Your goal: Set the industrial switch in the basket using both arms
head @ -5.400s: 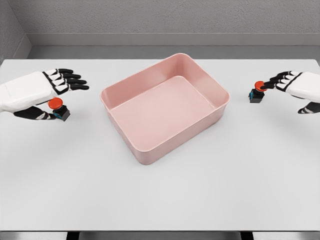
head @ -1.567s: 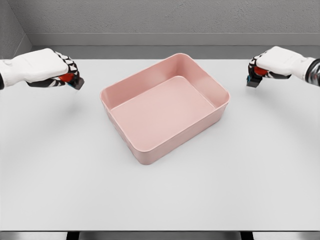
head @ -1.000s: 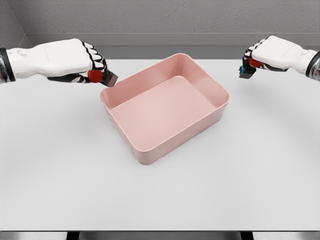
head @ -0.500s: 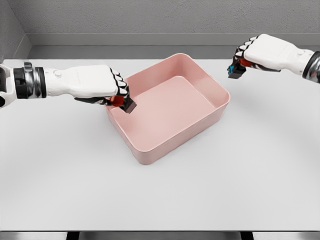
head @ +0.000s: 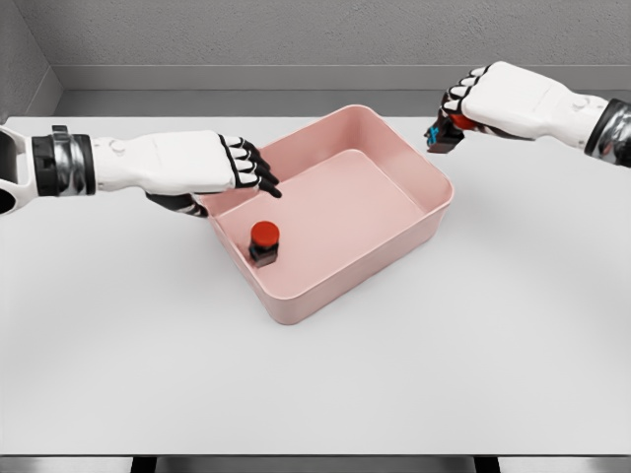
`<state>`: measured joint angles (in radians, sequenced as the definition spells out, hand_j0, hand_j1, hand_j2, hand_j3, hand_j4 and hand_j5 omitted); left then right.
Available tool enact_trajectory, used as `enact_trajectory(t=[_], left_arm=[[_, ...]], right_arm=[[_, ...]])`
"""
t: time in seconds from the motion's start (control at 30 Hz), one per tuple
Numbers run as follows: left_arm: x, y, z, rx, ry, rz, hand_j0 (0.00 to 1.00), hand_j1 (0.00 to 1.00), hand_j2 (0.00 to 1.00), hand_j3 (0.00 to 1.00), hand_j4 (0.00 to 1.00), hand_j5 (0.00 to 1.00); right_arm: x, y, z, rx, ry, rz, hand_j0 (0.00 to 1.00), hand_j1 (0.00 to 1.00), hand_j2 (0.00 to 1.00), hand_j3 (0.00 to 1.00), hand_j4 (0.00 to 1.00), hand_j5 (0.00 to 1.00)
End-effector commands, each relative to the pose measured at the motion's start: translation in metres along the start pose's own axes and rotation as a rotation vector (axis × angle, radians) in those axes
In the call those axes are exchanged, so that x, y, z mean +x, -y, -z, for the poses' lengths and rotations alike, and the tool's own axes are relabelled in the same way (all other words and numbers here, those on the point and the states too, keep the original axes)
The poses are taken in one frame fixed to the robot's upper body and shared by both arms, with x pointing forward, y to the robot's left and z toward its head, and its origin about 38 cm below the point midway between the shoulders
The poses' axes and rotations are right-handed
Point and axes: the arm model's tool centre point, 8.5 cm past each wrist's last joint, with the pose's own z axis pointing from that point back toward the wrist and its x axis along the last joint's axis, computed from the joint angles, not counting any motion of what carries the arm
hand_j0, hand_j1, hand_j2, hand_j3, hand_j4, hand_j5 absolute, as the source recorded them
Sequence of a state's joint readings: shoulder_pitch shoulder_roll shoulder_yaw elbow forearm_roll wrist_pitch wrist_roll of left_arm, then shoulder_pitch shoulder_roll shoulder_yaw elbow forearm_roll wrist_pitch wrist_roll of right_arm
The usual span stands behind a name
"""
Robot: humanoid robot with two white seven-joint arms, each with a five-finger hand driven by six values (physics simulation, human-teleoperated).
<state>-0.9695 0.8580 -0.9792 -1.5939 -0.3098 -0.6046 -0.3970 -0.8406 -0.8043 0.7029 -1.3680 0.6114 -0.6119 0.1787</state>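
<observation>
A pink basket (head: 424, 212) sits mid-table. Inside it, near the left wall, stands an industrial switch (head: 263, 242) with a red button on a black base. My left hand (head: 246, 169) hovers over the basket's left rim, just above that switch, fingers spread and holding nothing. My right hand (head: 455, 110) is above the basket's far right corner, curled around a second switch (head: 444, 132) whose red button and dark base with a blue spot peek out below the fingers.
The white table (head: 315, 384) spreads wide in front of the basket. A grey wall runs behind the table's far edge.
My left hand opened and the switch it carried dropped into the basket's left side. My right hand moved left with its switch, closer to the basket's far right corner.
</observation>
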Motion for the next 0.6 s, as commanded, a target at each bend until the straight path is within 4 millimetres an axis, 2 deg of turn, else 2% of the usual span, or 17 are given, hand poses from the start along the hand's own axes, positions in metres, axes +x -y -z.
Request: enact_trajectory(t=[0.0, 0.07, 0.13, 0.2, 0.27, 0.3, 0.47, 0.5, 0.57], left_arm=[[0.000, -0.003, -0.004, 0.016, 0.000, -0.003, 1.00, 1.00, 1.00, 1.00, 1.00, 1.00], [-0.004, -0.005, -0.014, 0.064, -0.002, -0.069, 1.00, 1.00, 1.00, 1.00, 1.00, 1.00], [-0.012, -0.001, -0.049, 0.094, -0.043, -0.166, 1.00, 1.00, 1.00, 1.00, 1.00, 1.00], [-0.015, 0.020, -0.083, 0.088, -0.096, -0.277, 1.00, 1.00, 1.00, 1.00, 1.00, 1.00], [-0.024, 0.032, -0.108, 0.080, -0.160, -0.333, 1.00, 1.00, 1.00, 1.00, 1.00, 1.00], [-0.030, 0.045, -0.114, 0.074, -0.191, -0.375, 1.00, 1.00, 1.00, 1.00, 1.00, 1.00], [-0.041, 0.082, -0.122, 0.041, -0.252, -0.456, 1.00, 1.00, 1.00, 1.00, 1.00, 1.00], [-0.037, 0.099, -0.118, 0.009, -0.247, -0.489, 1.00, 1.00, 1.00, 1.00, 1.00, 1.00], [-0.036, 0.102, -0.114, 0.008, -0.239, -0.499, 1.00, 1.00, 1.00, 1.00, 1.00, 1.00]], right_arm=[[0.004, 0.005, 0.001, -0.017, 0.014, 0.001, 0.44, 0.44, 0.44, 0.44, 0.44, 0.44], [0.011, 0.003, 0.003, -0.018, 0.030, 0.003, 0.44, 0.44, 0.44, 0.44, 0.44, 0.44], [0.018, 0.005, 0.005, -0.027, 0.050, -0.004, 0.44, 0.44, 0.44, 0.44, 0.44, 0.44], [0.021, 0.006, 0.007, -0.030, 0.059, -0.005, 0.44, 0.44, 0.44, 0.44, 0.44, 0.44], [0.027, 0.009, 0.010, -0.040, 0.077, -0.011, 0.44, 0.44, 0.44, 0.44, 0.44, 0.44], [0.029, 0.006, 0.011, -0.039, 0.082, -0.005, 0.44, 0.44, 0.44, 0.44, 0.44, 0.44], [0.046, 0.009, 0.019, -0.061, 0.128, -0.006, 0.44, 0.44, 0.44, 0.44, 0.44, 0.44], [0.047, 0.010, 0.020, -0.065, 0.132, -0.008, 0.44, 0.44, 0.44, 0.44, 0.44, 0.44], [0.056, 0.009, 0.029, -0.080, 0.153, 0.007, 0.44, 0.44, 0.44, 0.44, 0.44, 0.44]])
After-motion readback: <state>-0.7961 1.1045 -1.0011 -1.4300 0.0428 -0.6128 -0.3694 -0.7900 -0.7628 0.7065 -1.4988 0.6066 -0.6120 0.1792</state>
